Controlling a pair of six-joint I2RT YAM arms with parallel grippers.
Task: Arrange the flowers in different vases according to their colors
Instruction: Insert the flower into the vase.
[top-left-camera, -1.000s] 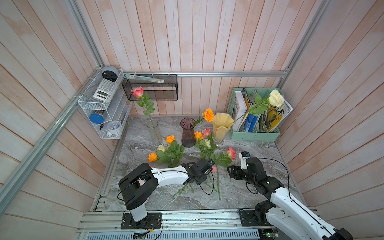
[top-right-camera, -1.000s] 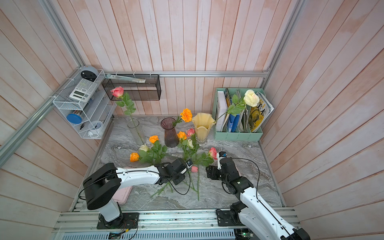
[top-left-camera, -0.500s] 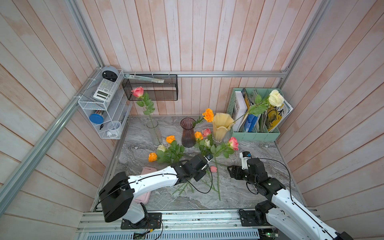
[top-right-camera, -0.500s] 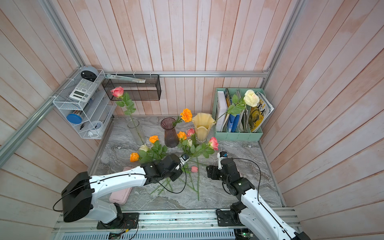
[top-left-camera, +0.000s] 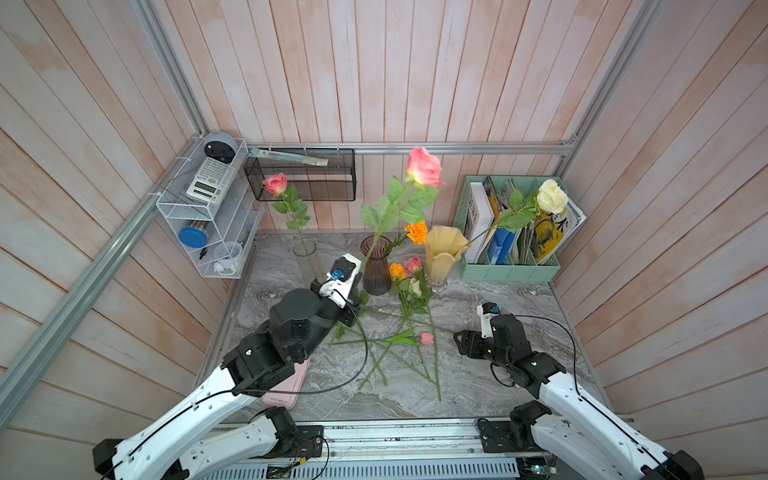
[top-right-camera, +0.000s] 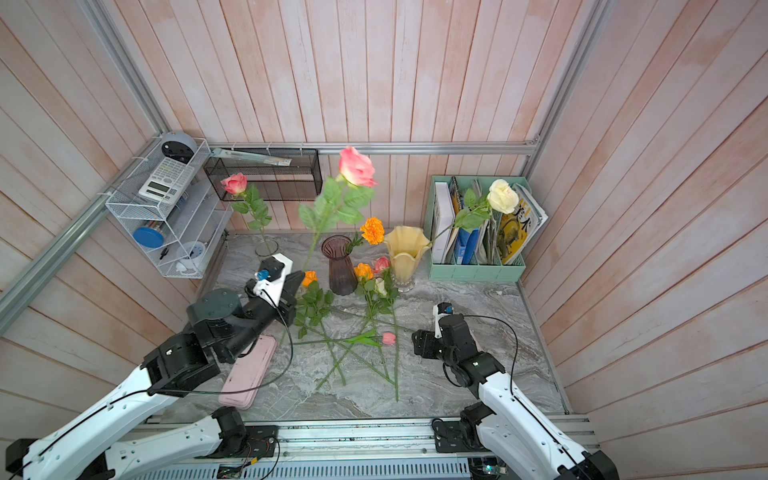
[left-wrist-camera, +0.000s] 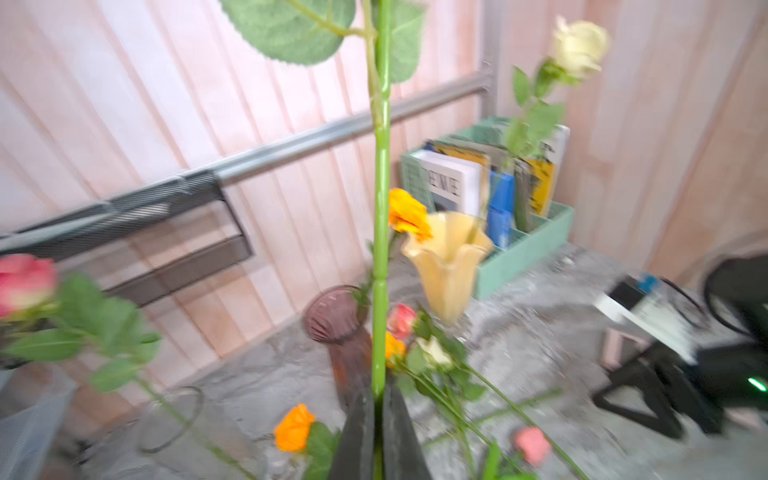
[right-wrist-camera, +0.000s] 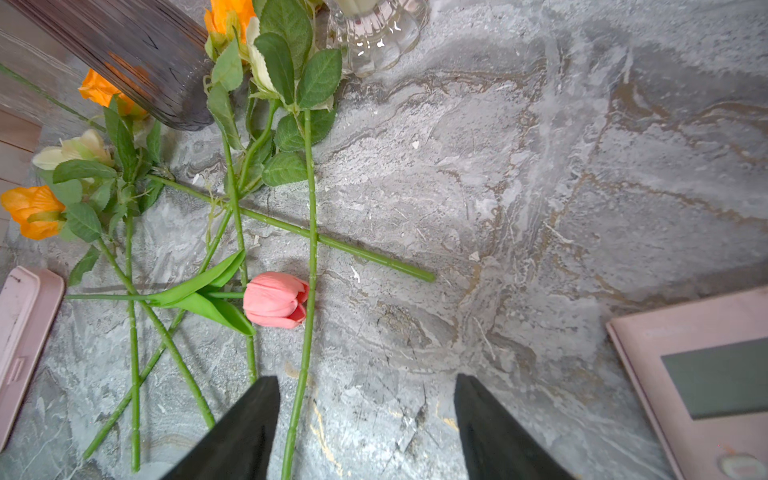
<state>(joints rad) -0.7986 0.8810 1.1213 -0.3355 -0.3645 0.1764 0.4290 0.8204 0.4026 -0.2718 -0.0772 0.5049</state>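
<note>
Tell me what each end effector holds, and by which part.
Left end effector: shut on a pink rose, low on its green stem. Right end effector: open, holding nothing.

- My left hand has left the middle of the worktop, where it was down among the loose flowers a second ago. It now sits further back, just beside the purple vase and near the clear vase.
- The pink rose clamped in it has come up too. Its bloom was low by the pile, close to my right hand; now the stem stands nearly upright and the bloom is high, in front of the rail in both top views.
- My left arm reaches further out, and the pink case, hidden beneath it a second ago, partly shows.
</note>
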